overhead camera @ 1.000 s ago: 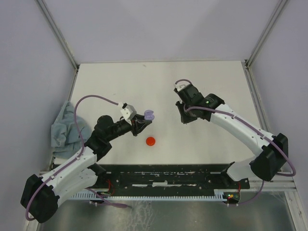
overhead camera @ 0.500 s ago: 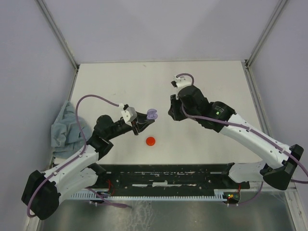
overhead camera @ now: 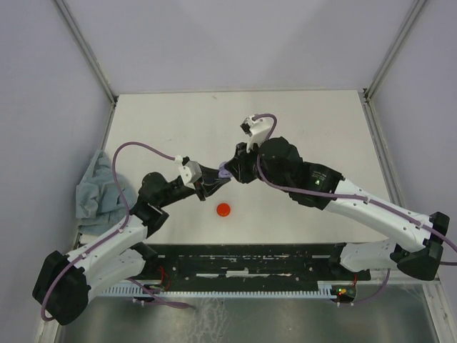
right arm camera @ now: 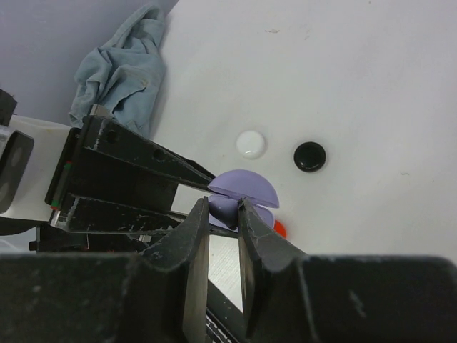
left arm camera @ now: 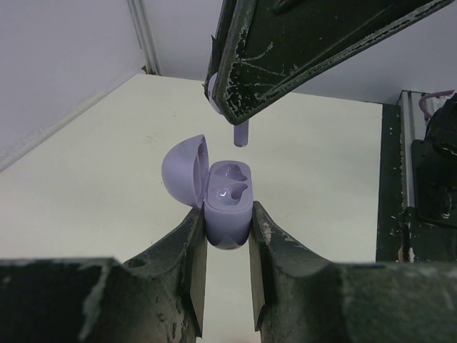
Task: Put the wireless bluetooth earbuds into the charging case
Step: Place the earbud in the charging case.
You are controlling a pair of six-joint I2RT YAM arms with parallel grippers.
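My left gripper [left arm camera: 227, 223] is shut on the base of a lavender charging case [left arm camera: 228, 204], held off the table with its lid hinged open to the left. Both sockets look empty. My right gripper [right arm camera: 223, 212] is shut on a lavender earbud [right arm camera: 224, 207]. In the left wrist view the earbud's stem [left arm camera: 241, 133] hangs from the right fingers [left arm camera: 285, 50], just above the case's sockets and not touching. From above, both grippers meet at the case [overhead camera: 226, 171], the left [overhead camera: 212, 183] and the right [overhead camera: 238, 168].
A red round case [overhead camera: 224, 209] lies on the table just below the grippers. A white round case [right arm camera: 250, 143] and a black one [right arm camera: 310, 156] lie beyond, hidden from above by the left arm. A blue-grey cloth [overhead camera: 93, 189] lies at the left edge.
My right gripper has swung left and forward with the earbud and now sits right over the open case. My left gripper has kept the case nearly still.
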